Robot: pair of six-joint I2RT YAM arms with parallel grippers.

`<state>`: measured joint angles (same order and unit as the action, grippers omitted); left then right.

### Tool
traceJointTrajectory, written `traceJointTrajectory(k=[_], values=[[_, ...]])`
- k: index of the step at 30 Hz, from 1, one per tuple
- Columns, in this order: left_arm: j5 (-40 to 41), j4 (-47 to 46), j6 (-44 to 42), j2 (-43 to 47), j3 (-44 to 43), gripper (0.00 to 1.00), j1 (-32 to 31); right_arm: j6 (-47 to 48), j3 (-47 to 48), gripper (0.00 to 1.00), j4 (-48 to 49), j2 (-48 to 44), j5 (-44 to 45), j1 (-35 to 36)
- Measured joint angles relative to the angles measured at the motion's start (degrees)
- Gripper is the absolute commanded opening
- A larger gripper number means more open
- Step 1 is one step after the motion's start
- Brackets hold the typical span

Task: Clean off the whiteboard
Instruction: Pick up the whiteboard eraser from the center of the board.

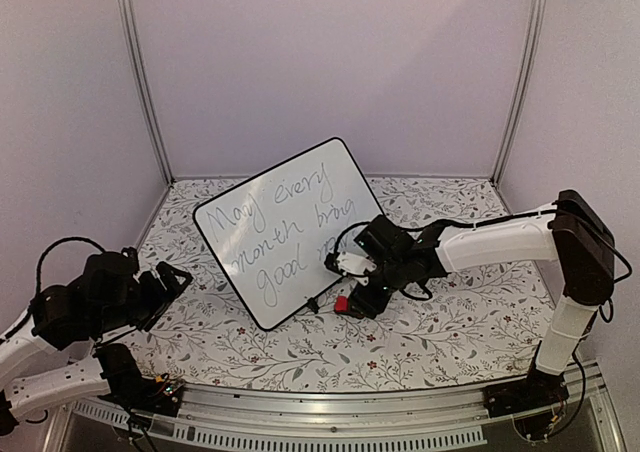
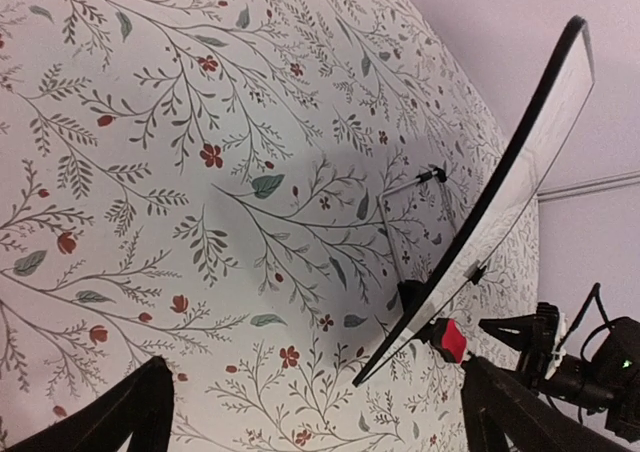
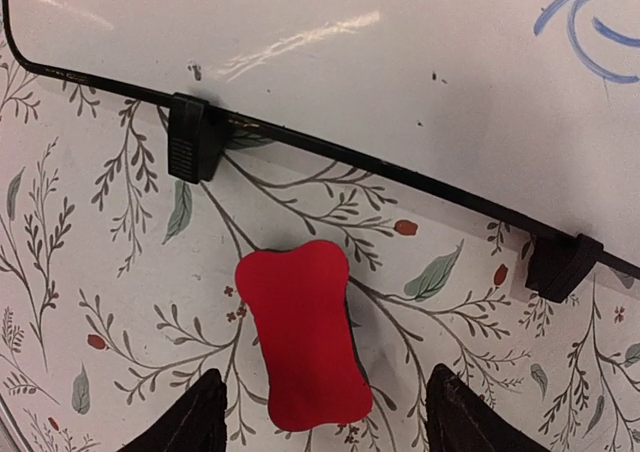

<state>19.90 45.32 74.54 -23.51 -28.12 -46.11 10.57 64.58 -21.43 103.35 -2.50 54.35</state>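
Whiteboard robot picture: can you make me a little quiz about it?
1. True or false: the whiteboard is already wiped clean.
2. The red eraser is: A) stuck on the board, B) lying between the open fingers of the right gripper, C) inside a box.
3. Fill in: the eraser lies on the flowery ____.
Key: 1 false, the writing is there; 2 B; 3 table.

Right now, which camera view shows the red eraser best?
The right wrist view: the red eraser lies whole and close. The top view shows a small red spot beside the whiteboard; the left wrist view, a small distant piece.
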Motion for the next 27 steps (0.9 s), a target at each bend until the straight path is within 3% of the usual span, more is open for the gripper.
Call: traceJointTrajectory(k=[13,27], values=[[-1.42,-0.92,-4.2,-2.29,-2.51,1.0,0.0,1.9,2.49,0.62,-1.73,0.85,-3.54,-0.85],[-3.08,-1.75,-3.98,-1.79,-1.68,1.0,0.0,3.87,2.47,0.68,-1.92,2.29,-4.44,-1.62]])
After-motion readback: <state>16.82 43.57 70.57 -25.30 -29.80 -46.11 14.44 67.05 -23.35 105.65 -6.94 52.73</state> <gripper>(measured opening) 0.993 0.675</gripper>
